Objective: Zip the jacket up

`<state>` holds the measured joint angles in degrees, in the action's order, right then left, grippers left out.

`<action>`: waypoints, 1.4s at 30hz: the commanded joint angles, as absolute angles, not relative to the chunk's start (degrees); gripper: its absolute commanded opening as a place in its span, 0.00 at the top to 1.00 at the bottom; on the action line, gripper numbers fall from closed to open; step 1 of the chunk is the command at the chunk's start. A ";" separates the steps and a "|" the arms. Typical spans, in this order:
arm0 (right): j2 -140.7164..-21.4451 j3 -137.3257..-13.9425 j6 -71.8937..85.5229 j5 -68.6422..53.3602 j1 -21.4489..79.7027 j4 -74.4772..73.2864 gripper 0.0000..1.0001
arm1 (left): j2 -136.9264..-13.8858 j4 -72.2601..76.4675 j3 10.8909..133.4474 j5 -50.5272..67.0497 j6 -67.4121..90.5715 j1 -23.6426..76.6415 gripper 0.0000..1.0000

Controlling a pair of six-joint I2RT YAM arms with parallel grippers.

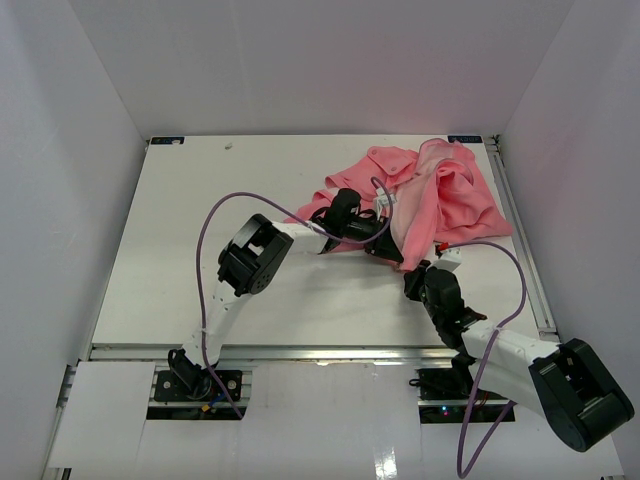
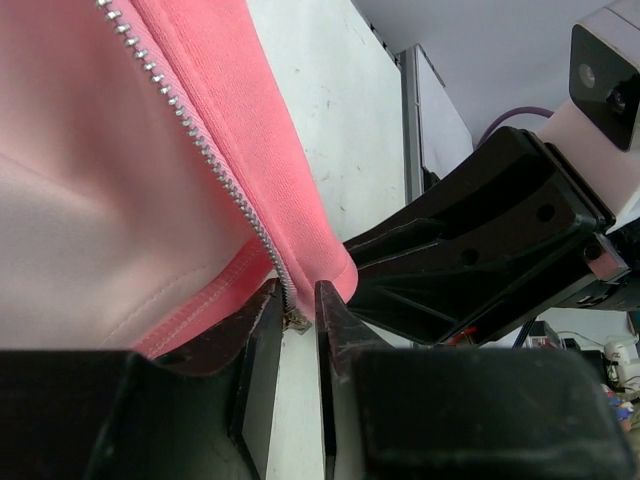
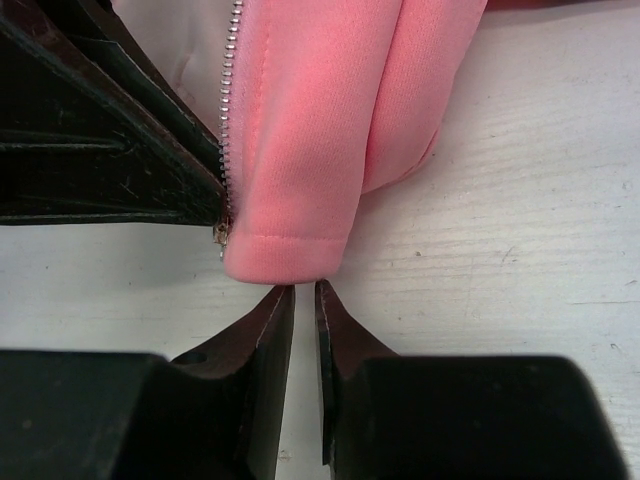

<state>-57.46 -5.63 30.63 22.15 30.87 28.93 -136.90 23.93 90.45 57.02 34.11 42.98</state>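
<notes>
Left gripper [image 2: 300, 320] straddles unzipped pink jacket [image 2: 230, 100].

White links [image 1: 225, 305], black joint housings [image 1: 250, 262], a purple cable [image 1: 215, 215] on each arm; black pincer fingers [image 3: 262, 330], seemingly scuffed.

Jacket [image 1: 440, 195] lies bunched on the table [image 1: 180, 230], far right, with one hem [image 3: 285, 245] corner pointing back at the arm bases. Left gripper [image 2: 298, 320] comes in from the left, and the bottom end of the zip [image 2: 190, 135] sits between its tips. Right gripper [image 3: 305, 295] is on the near side of that corner, just short of the hem, nothing between its tips. Grippers sit close on either side of the corner; the rest of the jacket is behind them.
</notes>
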 commanded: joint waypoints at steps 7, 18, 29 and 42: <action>-55.61 -4.81 30.32 22.61 31.00 30.85 0.79 | -134.52 23.31 93.29 57.86 33.22 43.09 0.36; -54.96 -4.20 30.13 23.03 31.01 30.87 0.79 | -137.70 21.23 97.45 56.96 33.13 43.07 0.32; -53.27 -4.65 30.41 22.06 31.02 30.13 0.78 | -137.65 24.96 95.10 59.93 35.44 43.07 0.52; -41.55 -7.64 31.16 23.11 30.84 22.88 0.57 | -136.53 29.34 94.48 62.70 38.93 43.11 1.00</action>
<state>-42.53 -4.74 30.98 21.14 30.87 24.62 -138.58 27.81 95.14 60.71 38.84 42.96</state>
